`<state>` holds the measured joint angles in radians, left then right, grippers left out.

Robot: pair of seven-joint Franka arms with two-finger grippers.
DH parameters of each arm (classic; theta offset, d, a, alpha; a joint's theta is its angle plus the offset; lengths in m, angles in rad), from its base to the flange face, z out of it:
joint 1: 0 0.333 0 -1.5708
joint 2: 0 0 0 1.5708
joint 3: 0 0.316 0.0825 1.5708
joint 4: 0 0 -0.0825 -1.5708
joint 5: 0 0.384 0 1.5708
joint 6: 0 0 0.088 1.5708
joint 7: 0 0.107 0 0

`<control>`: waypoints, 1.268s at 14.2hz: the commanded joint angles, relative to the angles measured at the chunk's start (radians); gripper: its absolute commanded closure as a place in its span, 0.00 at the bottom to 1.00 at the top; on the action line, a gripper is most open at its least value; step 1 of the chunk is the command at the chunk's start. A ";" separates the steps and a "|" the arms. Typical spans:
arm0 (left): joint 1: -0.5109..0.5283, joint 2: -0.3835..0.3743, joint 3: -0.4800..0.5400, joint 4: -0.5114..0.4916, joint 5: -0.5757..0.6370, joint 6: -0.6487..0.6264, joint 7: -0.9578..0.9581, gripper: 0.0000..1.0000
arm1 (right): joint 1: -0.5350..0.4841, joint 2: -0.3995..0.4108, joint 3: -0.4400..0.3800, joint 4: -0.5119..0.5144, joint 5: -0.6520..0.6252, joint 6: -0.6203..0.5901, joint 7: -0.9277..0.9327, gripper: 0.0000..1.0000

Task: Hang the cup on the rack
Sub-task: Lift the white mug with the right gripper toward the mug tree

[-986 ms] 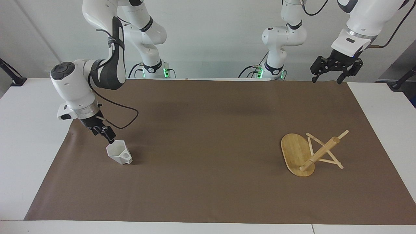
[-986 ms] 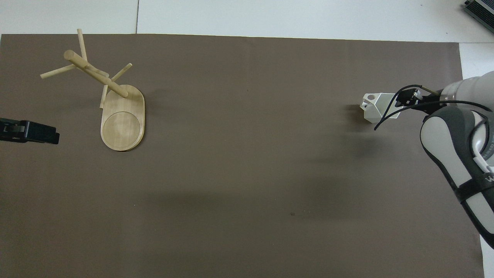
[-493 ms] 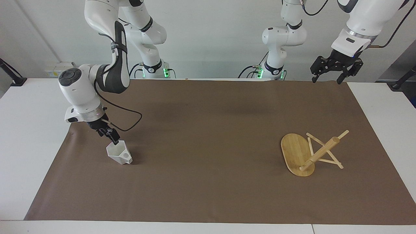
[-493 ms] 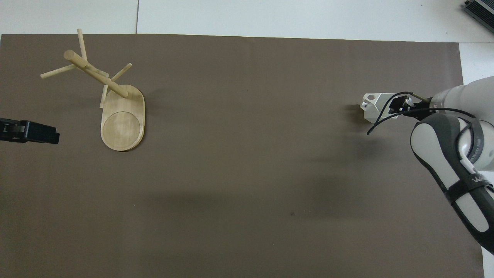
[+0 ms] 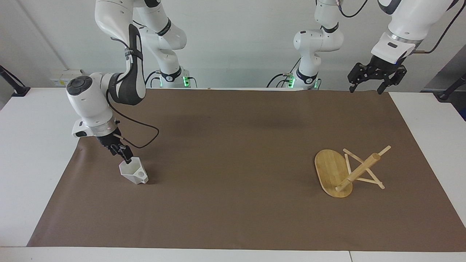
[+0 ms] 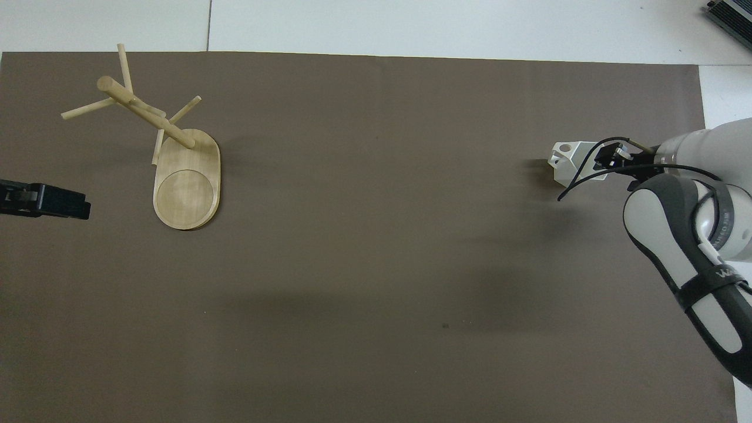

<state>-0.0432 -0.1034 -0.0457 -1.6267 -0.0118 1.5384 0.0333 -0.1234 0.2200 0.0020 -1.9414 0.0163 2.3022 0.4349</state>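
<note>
The white faceted cup [image 5: 133, 171] sits on the brown mat [image 5: 233, 203] toward the right arm's end of the tabletop, well apart from the bamboo mug rack [image 5: 346, 171]. The right hand [image 5: 127, 158] is at the cup's rim; its grip cannot be told. The left hand [image 5: 366, 88] waits with fingers spread, holding nothing, above the mat's edge.

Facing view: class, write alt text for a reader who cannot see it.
The right gripper reaches down to the rim of a white faceted cup on a brown mat, toward the right arm's end of the table. A bamboo mug rack stands toward the other end, and the left gripper waits, open, over the mat's edge.
</note>
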 commanded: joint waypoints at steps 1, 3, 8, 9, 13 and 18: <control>0.003 -0.025 -0.002 -0.027 0.023 0.000 0.000 0.00 | -0.002 0.016 0.004 -0.017 0.007 0.052 0.027 0.18; 0.003 -0.025 -0.002 -0.027 0.024 0.000 0.000 0.00 | -0.002 0.033 0.004 -0.017 0.005 0.057 0.027 0.18; 0.003 -0.025 -0.002 -0.027 0.023 0.002 0.002 0.00 | -0.002 0.039 0.004 -0.017 0.005 0.060 0.027 0.23; 0.003 -0.025 -0.002 -0.027 0.023 0.000 0.000 0.00 | -0.002 0.039 0.004 -0.017 0.005 0.059 0.025 0.23; 0.003 -0.025 -0.002 -0.027 0.023 0.000 0.000 0.00 | -0.002 0.039 0.004 -0.011 0.005 0.048 0.024 0.36; 0.003 -0.025 -0.002 -0.027 0.023 0.000 0.002 0.00 | -0.002 0.039 0.006 -0.008 0.005 0.042 0.024 0.62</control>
<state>-0.0432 -0.1034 -0.0457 -1.6267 -0.0118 1.5384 0.0333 -0.1233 0.2622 0.0020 -1.9473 0.0164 2.3378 0.4433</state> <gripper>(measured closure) 0.000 0.559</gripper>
